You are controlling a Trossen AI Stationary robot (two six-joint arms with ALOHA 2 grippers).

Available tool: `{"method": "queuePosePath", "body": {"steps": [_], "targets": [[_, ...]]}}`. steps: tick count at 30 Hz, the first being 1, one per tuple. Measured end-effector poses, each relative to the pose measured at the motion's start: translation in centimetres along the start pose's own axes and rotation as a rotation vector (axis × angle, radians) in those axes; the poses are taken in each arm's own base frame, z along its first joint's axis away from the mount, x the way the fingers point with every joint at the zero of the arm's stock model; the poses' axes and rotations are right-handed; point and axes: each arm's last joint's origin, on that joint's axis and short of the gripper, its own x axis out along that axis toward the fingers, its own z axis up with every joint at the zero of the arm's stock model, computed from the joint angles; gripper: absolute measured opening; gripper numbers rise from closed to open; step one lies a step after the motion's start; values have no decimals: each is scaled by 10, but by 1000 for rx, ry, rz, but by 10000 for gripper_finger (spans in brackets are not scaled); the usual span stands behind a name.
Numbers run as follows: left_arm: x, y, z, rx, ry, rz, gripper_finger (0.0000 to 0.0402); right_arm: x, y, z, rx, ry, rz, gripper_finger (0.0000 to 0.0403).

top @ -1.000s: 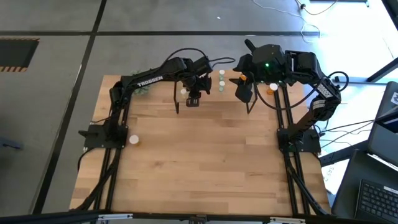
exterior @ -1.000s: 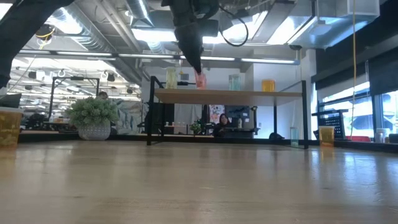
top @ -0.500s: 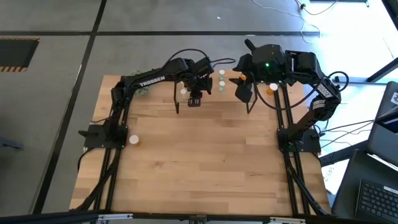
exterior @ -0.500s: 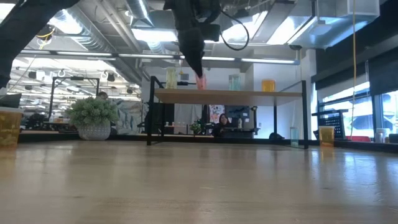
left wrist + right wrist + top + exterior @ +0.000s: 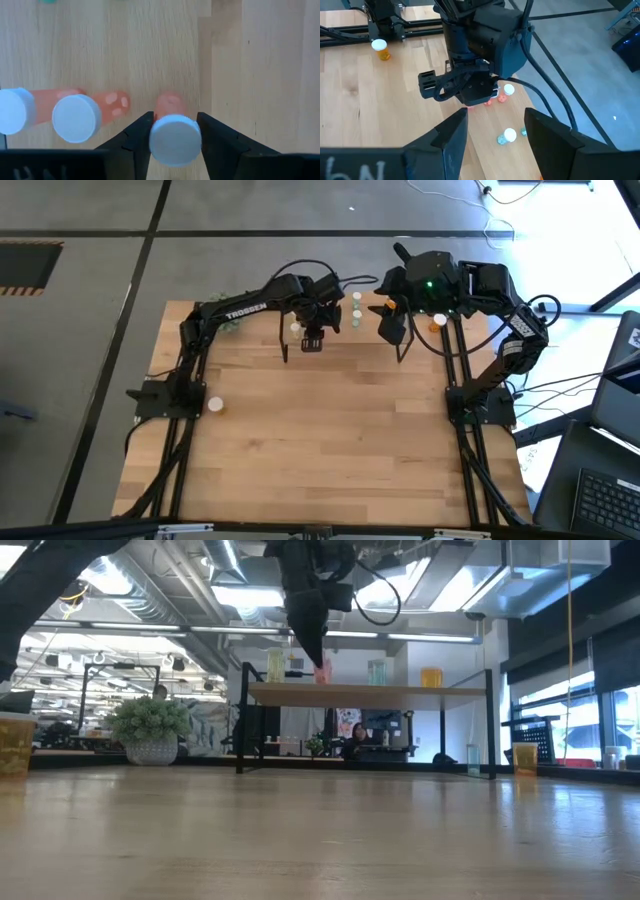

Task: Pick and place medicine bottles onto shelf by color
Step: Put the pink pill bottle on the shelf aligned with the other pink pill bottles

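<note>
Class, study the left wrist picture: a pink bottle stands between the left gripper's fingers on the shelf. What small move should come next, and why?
Probably lift the left gripper straight up. Its pink bottle stands upright on the shelf beside two other pink bottles, so it looks placed; the fingers flank it closely.

pink bottles [image 5: 170, 107]: three, in a row on the shelf [image 5: 370, 692]
green bottles [image 5: 377, 672]: two seen for sure
orange bottles [image 5: 431, 677]: one on the shelf, one at the counter's nine o'clock edge [image 5: 380, 49]
arms: two
</note>
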Motion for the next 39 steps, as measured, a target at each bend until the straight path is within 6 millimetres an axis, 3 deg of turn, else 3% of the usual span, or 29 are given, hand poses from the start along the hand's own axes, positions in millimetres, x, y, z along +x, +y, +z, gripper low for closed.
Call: {"method": "queuePosePath", "body": {"steps": [6, 30, 39], "targets": [[0, 0, 0, 3, -4, 1, 162, 0, 0, 0, 0, 0, 0, 198], [-3, 2, -1, -31, 25, 56, 164, 0, 0, 0, 0, 1, 0, 198], [-36, -1, 8, -19, -7, 102, 164, 0, 0, 0, 0, 1, 0, 198]]}}
